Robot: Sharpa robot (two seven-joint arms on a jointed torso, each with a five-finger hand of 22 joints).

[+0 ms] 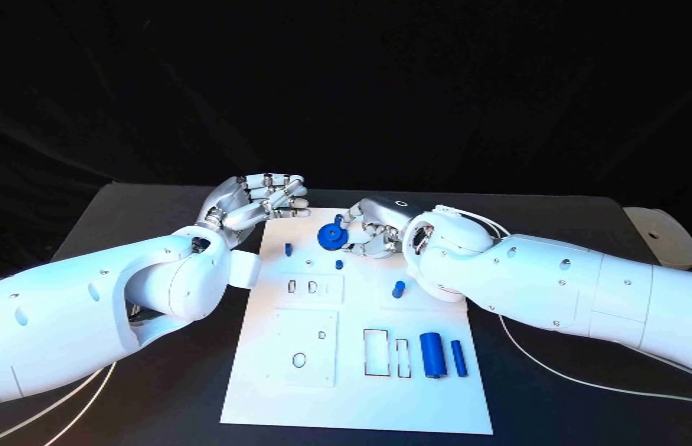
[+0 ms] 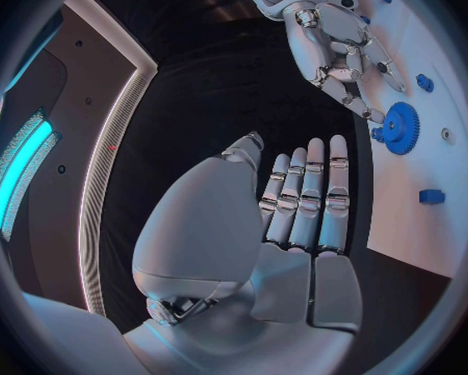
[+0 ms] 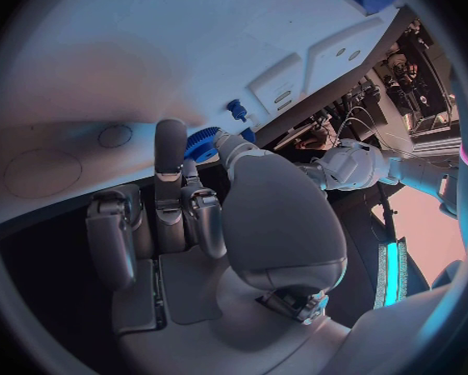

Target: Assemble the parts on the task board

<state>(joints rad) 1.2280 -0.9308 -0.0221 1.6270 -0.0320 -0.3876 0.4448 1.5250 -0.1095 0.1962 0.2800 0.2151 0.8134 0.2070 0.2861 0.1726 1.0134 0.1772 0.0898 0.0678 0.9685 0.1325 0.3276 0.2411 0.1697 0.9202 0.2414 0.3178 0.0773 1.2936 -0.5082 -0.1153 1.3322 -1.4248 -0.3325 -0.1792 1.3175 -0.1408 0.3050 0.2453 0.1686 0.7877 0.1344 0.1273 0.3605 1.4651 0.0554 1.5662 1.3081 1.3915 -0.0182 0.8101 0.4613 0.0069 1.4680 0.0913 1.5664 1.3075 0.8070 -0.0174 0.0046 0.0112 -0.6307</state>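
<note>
Black table (image 1: 144, 216); left wrist view shows right hand (image 2: 343, 50) pinching gear (image 2: 400, 127).

Black worktop (image 1: 144, 216) carrying the white task board (image 1: 361, 406)

The task board lies flat at the middle of the worktop, its long sides running away from the robot. Thin white cables (image 1: 606, 381) trail across the dark surface beside the board's right edge, and more (image 1: 65, 416) off its left.

The left hand (image 1: 260, 199) hovers empty, fingers straight and close together. The right hand (image 1: 372, 226) pinches something between thumb and finger.
</note>
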